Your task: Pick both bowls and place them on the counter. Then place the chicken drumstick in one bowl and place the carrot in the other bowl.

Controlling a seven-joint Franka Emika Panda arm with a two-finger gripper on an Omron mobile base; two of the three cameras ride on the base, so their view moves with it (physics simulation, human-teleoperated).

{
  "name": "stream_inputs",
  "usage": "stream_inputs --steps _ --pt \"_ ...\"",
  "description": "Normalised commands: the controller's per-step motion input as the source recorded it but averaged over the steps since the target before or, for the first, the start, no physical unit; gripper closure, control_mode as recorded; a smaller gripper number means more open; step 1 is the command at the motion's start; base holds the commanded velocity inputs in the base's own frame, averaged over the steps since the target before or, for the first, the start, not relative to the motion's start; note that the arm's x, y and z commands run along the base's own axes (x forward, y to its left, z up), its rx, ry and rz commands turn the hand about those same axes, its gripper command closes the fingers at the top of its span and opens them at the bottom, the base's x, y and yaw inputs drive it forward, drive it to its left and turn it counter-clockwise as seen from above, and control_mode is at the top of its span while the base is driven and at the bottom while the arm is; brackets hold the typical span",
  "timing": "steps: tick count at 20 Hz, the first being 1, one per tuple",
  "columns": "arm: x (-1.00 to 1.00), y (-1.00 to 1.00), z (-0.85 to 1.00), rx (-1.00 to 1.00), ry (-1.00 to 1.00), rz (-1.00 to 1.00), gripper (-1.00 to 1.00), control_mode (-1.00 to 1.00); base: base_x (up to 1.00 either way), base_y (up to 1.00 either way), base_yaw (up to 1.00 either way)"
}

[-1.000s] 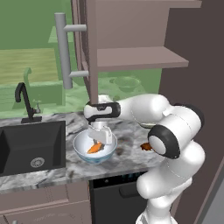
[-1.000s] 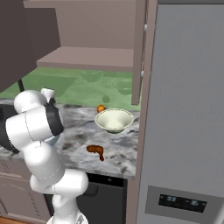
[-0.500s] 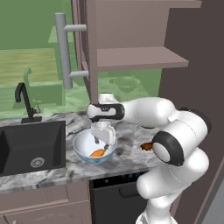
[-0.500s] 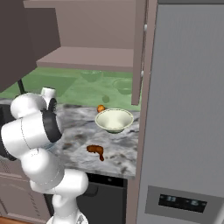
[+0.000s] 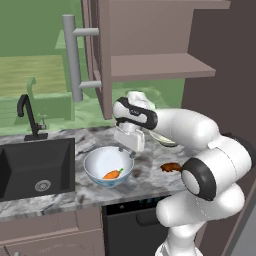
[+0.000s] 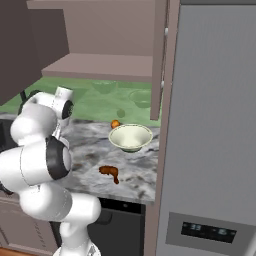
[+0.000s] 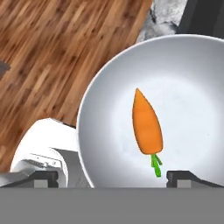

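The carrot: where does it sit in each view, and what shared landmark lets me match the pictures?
Left base view: carrot lies inside the deep blue-patterned bowl, below the gripper.
Right base view: no carrot to point to.
Hand view: carrot at centre, green tip toward the fingers.
Shared landmark: the bowl's pale inside.

Everything around me is evenly and softly lit, with no one lamp I can pick out. The bench (image 5: 60,197) carries only faint shadows, and my white arm shades gently to grey underneath. The base views look slightly soft. My hand view is sharp, without glare or bending at its edges.
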Motion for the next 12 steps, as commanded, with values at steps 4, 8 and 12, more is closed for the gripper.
stream_inputs --steps 4,8,12 --pt "-0.14 -0.46 0.23 0.0 -0.02 -0.11 -1.0 -1.0 0.0 0.0 0.0" --pt "-0.22 -0.45 0.2 0.0 -0.02 -0.21 -1.0 -1.0 0.0 0.0 0.0" --pt "-0.37 -0.46 0.27 0.04 0.0 -0.42 -1.0 -1.0 0.0 0.0 0.0"
